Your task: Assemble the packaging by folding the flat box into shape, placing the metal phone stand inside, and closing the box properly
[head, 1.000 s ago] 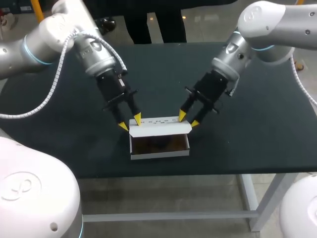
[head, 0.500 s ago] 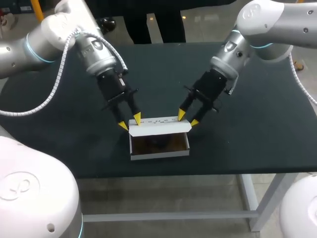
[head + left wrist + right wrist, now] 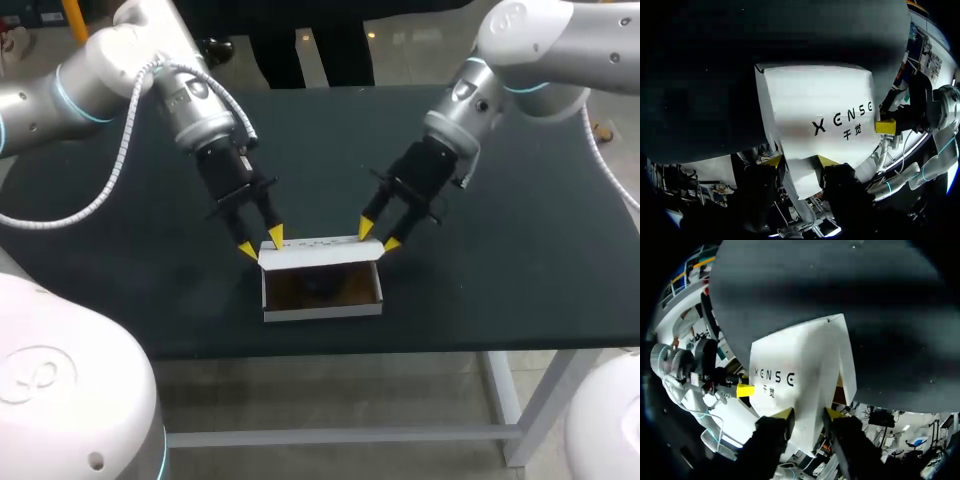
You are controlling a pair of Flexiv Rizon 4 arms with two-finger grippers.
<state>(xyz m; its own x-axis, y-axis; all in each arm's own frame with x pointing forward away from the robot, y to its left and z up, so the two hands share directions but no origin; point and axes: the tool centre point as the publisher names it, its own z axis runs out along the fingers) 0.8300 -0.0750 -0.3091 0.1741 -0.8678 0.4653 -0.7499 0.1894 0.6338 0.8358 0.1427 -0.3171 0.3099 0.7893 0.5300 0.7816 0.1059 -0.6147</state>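
Held still since before, my left claw (image 3: pixel 260 244) and right claw (image 3: pixel 378 236) each pinch a corner of the lid (image 3: pixel 320 250); uneven pull could skew it or drag the box (image 3: pixel 320 311).

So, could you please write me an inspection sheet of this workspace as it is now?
Surface: dark table, box near its front edge.
Job's things: white box open, lid raised; dark shape inside, too dim to name.
Clutter: nothing seen.
Grippers: left gripper and right gripper each shut on one end of the lid.
Cables: grey hose hangs off the left arm, clear of the box.
Surroundings: a person's legs behind the table.
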